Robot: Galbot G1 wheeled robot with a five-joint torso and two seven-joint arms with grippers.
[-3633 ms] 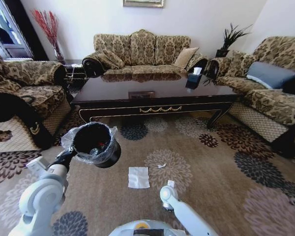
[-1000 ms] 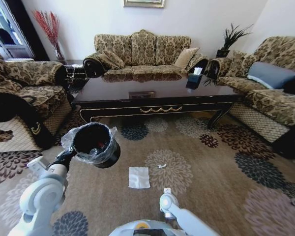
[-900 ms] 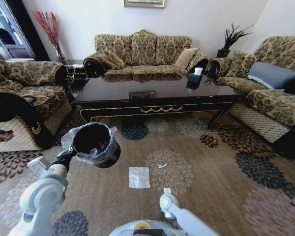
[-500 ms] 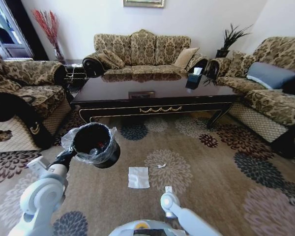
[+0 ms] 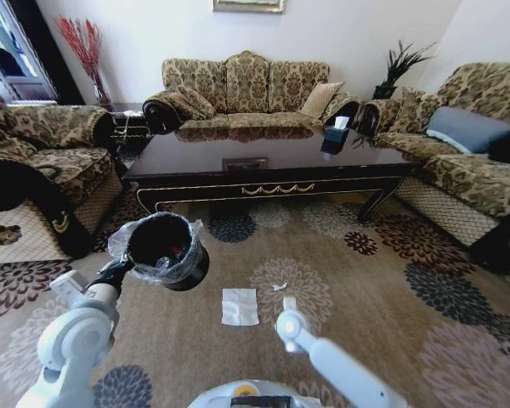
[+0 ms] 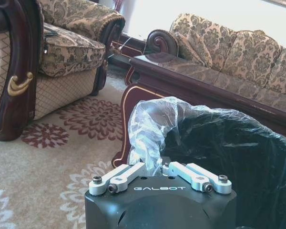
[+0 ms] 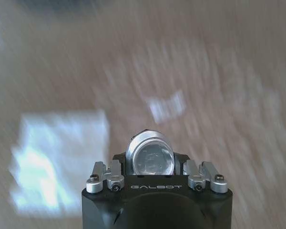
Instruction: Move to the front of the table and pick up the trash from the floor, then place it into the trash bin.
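The right arm has swung up and forward since half a second ago, so the right gripper now hangs over the tan flower-patterned carpet floor just beside the flat white square napkin; its wrist view is smeared with motion, and whether its fingers are spread or closed I cannot tell; I judge this the opening of a move in clearing the trash, though whether anything has yet been picked up I cannot tell either. The napkin lies flat, near-square, its slightly longer axis running toward the long glossy dark brown coffee table; a small white scrap lies between napkin and table, well short of the table. The left gripper is clenched on the crinkled clear liner at the rim of the small round black trash bin, holding it off the floor, on the napkin's left, mouth tilted up toward the head camera.
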